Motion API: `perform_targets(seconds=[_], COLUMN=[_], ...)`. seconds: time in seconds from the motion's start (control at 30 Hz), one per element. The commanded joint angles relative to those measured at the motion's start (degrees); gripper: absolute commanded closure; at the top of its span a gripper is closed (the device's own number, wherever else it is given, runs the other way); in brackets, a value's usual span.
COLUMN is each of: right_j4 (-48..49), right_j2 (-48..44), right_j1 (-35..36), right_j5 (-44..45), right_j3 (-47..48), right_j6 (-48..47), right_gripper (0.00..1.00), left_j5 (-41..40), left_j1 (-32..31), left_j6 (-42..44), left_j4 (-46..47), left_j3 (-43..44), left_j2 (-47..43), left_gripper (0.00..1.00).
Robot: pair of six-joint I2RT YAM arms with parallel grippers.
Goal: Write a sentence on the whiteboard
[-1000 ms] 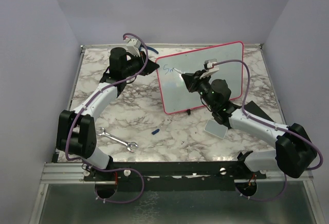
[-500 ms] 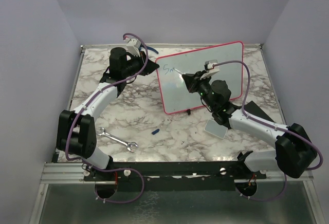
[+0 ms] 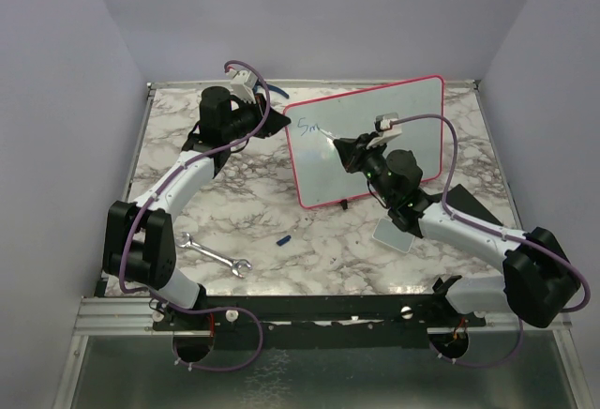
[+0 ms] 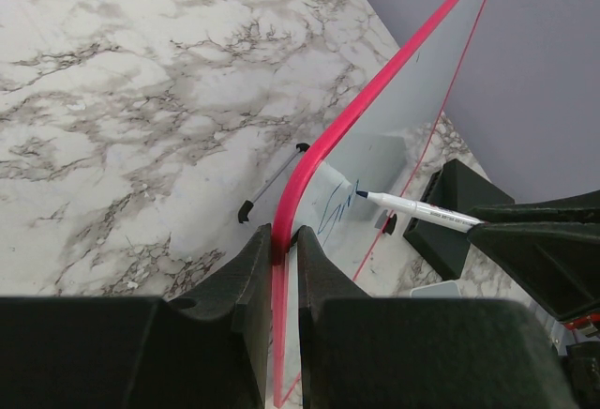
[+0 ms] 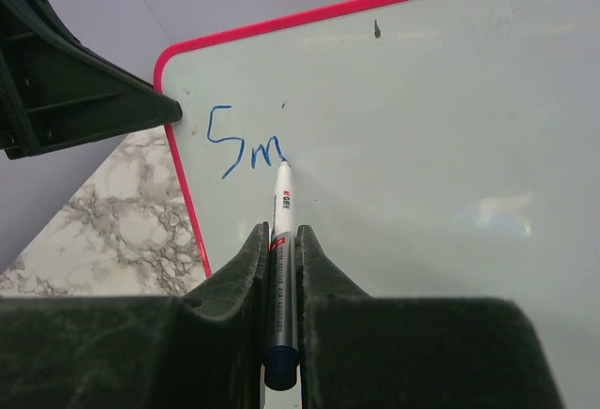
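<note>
Currently, atop the veined marble table (image 3: 234, 212), writing on the upright, glossy, pink-framed whiteboard (image 3: 323, 174); pinching its edge in the left gripper (image 4: 284, 235), clamping in the right gripper (image 5: 281, 231) a slim white marker (image 5: 282, 198). Shows only blue "Sm" of the sentence (image 5: 246, 151). Next, likely: drag the tip rightward, pressing lightly.

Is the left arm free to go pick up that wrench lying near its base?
Probably not right now. The wrench lies in the open with nothing over it, but the left gripper is clamped on the edge of the whiteboard, propping it upright; letting go might tip the board.
</note>
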Motion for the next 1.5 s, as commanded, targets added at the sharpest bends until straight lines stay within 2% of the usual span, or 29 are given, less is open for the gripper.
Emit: perform_targets(seconds=[0.0,0.27,0.4,0.57,1.47], right_j4=[-1.9,-0.2,-0.7,-1.1,2.0], right_j2=[-0.6,-4.8,-6.8,-5.3,0.1], right_j1=[-0.3,-0.3,-0.3,-0.4,-0.3], right_j5=[2.5,-2.5,-2.2,0.3,1.6], right_j3=[-1.4,-2.8,-2.8,-1.1,2.0], right_j6=[-0.3,-1.5,-2.0,-2.4,-4.3], right_gripper=[1.0,1.0,1.0,1.0,1.0], left_j5=[1.2,1.2,1.1,1.2,1.2], left_j1=[-0.2,-0.2,-0.2,-0.2,-0.2], left_j6=[0.3,0.2,0.3,0.3,0.4], left_j4=[1.3,1.2,1.2,1.2,1.3], left_j3=[-0.3,-0.3,-0.3,-0.3,-0.5], left_j2=[-1.9,-1.9,-2.0,-1.9,-1.9], left_gripper=[0.93,0.93,0.93,0.93,0.93])
